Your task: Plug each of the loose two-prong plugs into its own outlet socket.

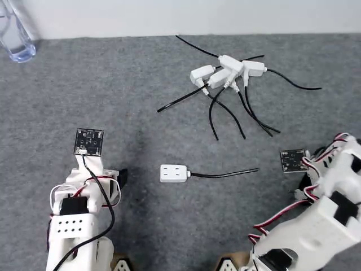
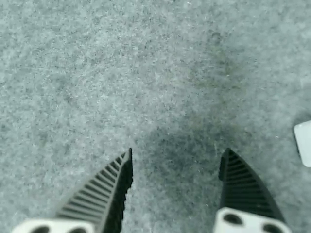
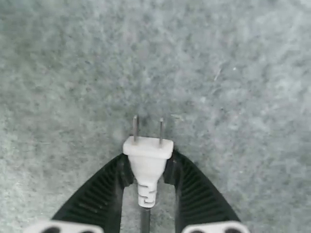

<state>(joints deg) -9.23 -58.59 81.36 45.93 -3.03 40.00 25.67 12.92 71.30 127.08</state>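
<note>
Far to the left of the outlet block (image 1: 174, 173) and well beyond it, one clear container (image 1: 16, 39) sits at the corner of the grey mat (image 1: 113, 84), cut off by the picture's edge. Just left of the block stands the left arm. Its left gripper (image 2: 177, 182) hangs over bare mat, jaws spread wide with nothing between them, and a white corner (the block, cropped by the frame) shows beside one finger. The single block lies flat mid-mat, its sockets too small to count, with one black cord (image 1: 225, 174) trailing off to its right. Beyond the block and a little to its right lies a heap of similar outlet blocks. I make out four white bodies, though their black leads cross and the count is unsure. Open mat lies all round the block, with a broad free strip between it and the heap. Right of the block, the right gripper (image 3: 148, 167) is clenched on a white plug (image 3: 147, 150), its two prongs pointing away over bare mat. Its lead drops out of sight between the fingers.
</note>
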